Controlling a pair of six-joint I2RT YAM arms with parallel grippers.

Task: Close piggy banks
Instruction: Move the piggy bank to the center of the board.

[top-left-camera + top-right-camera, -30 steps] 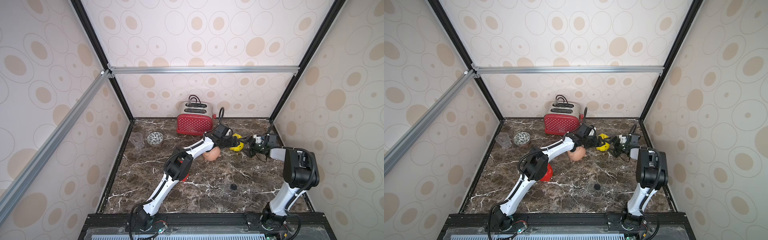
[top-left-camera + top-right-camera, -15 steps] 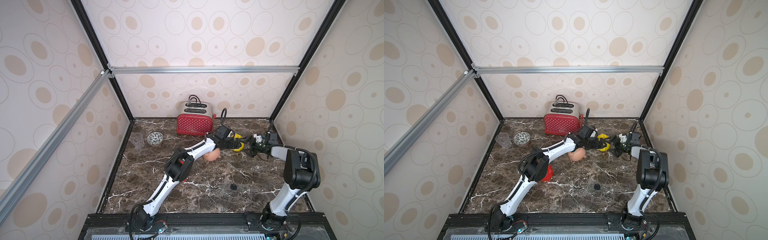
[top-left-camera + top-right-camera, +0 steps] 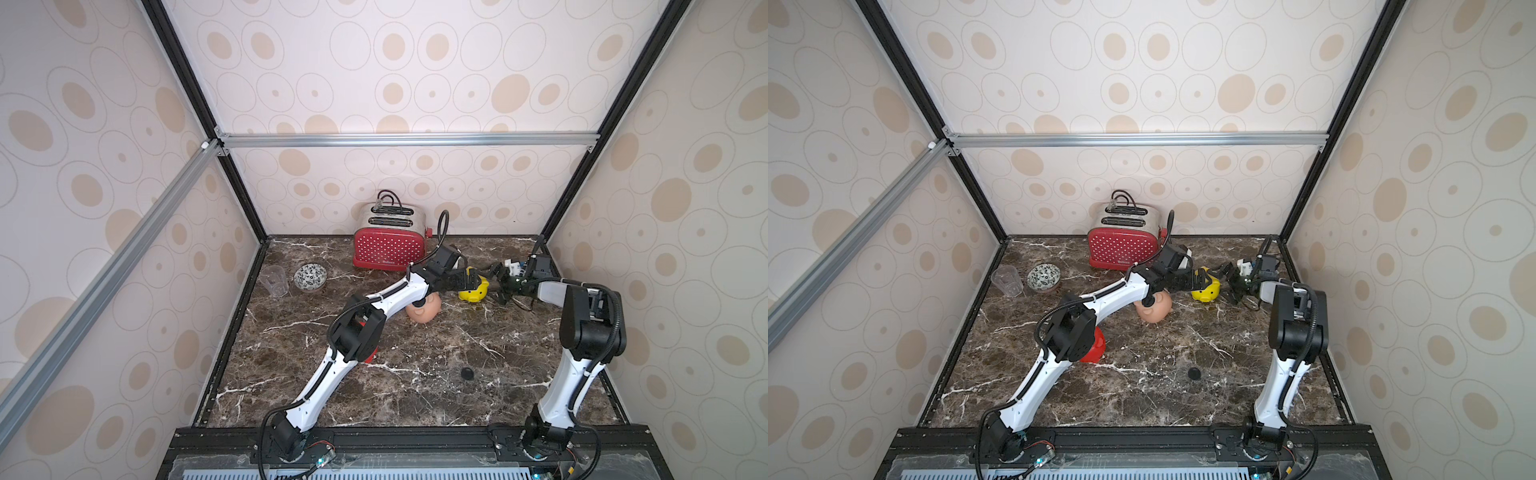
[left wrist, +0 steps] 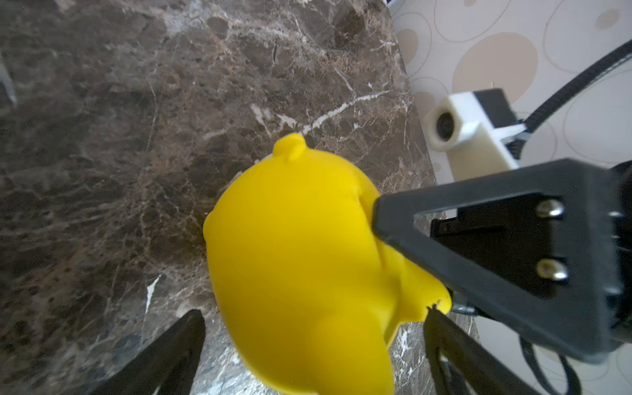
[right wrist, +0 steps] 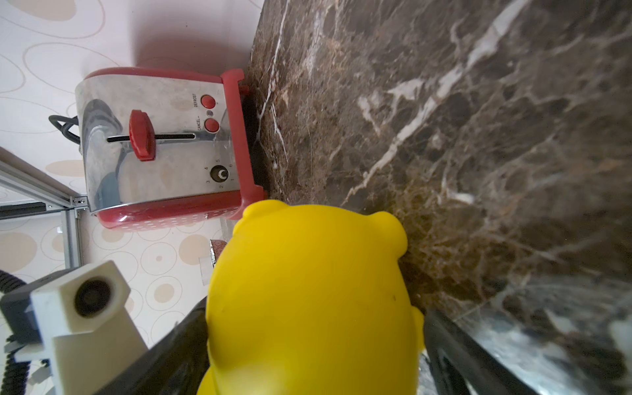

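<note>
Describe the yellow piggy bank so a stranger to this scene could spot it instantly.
Find the red polka-dot toaster at the back wall. Just right of it sits the yellow piggy bank. Unlike the peach-pink pig and the red pig nearby, it is yellow.

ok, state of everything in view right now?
yellow piggy bank: resting on the table, flanked by both grippers' fingers.
peach-pink piggy bank: on the table, partly under the left arm; belly up, black plug partly in view.
red piggy bank: mostly hidden behind the left arm.
black disc: loose on the table, apart from the pigs.
left gripper: open.
right gripper: open.
toaster: upright, cord piled on top.
clear cup: upright.
bowl: upright.
</note>
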